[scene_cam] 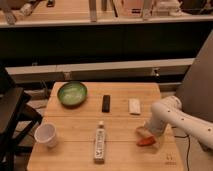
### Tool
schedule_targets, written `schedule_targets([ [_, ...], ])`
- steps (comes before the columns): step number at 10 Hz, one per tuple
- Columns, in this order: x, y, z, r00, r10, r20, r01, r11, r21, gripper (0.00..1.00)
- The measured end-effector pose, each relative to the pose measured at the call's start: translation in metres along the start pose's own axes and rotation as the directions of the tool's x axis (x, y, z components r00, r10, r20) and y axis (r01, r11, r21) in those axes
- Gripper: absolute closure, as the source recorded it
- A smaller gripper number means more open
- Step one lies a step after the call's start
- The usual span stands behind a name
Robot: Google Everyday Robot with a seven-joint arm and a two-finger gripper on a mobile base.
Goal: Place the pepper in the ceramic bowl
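Observation:
The small orange-red pepper [146,142] lies on the wooden table [75,155] near its right front. My gripper [143,133] is at the end of the white arm [175,117] that comes in from the right. It sits low over the table, right over the pepper. The green ceramic bowl [72,93] stands at the table's back left, far from the gripper, with nothing inside it.
A white cup [46,135] stands at the front left. A white bottle [100,144] lies at the front middle. A black bar-shaped object [106,103] and a small white block [134,106] lie in the middle. A dark chair [12,117] stands at the left.

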Motion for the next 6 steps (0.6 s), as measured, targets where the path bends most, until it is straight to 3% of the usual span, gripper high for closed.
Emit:
schedule_targets([
  [2,-0.0013,0.0062,0.0128,1.0,-0.006,-0.016,0.007,1.0,0.01,0.2],
  [4,-0.0018,0.0058,0.0118,1.0,-0.006,-0.021,0.006,1.0,0.014,0.23],
  [6,-0.0023,0.0056,0.0113,1.0,-0.006,-0.02,0.006,1.0,0.014,0.42],
])
